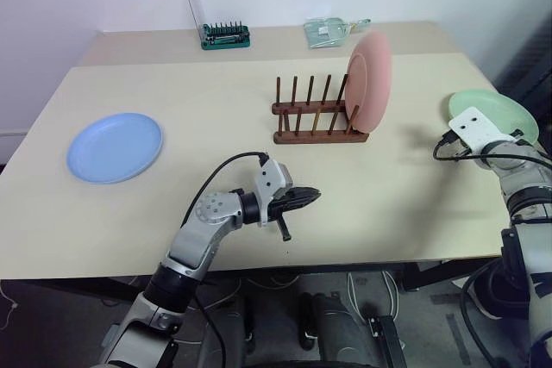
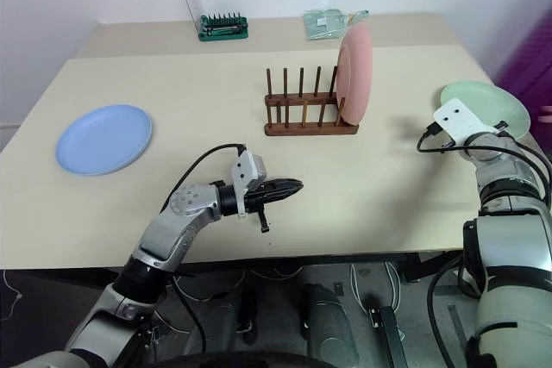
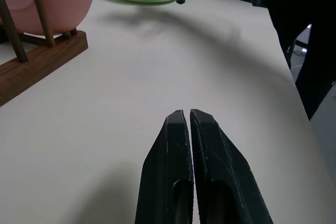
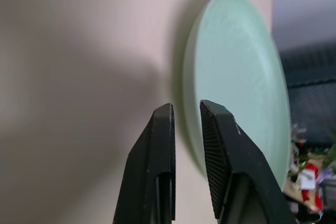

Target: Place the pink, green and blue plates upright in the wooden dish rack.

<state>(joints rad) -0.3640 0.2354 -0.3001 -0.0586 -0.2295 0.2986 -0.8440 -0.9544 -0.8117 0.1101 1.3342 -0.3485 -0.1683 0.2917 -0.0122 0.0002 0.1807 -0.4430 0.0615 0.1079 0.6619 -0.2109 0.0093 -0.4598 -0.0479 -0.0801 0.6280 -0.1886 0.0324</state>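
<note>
The pink plate (image 1: 371, 79) stands upright in the right end of the wooden dish rack (image 1: 304, 111) at mid-table. Flat at the table's left lies the blue plate (image 1: 115, 146). The green plate (image 1: 509, 109) lies flat at the right edge. My right gripper (image 4: 186, 107) is at that plate's near rim and is open by a narrow gap. The rim shows in line with the gap, and I cannot tell whether it is touched. My left gripper (image 1: 315, 196) hovers shut and empty over the table's front, pointing right.
A green tray of tool bits (image 1: 226, 36) with a raised clear lid and a clear plastic packet (image 1: 328, 32) sit at the table's back edge. The table's right edge runs just beyond the green plate. Bare tabletop (image 1: 216, 127) lies between the blue plate and the rack.
</note>
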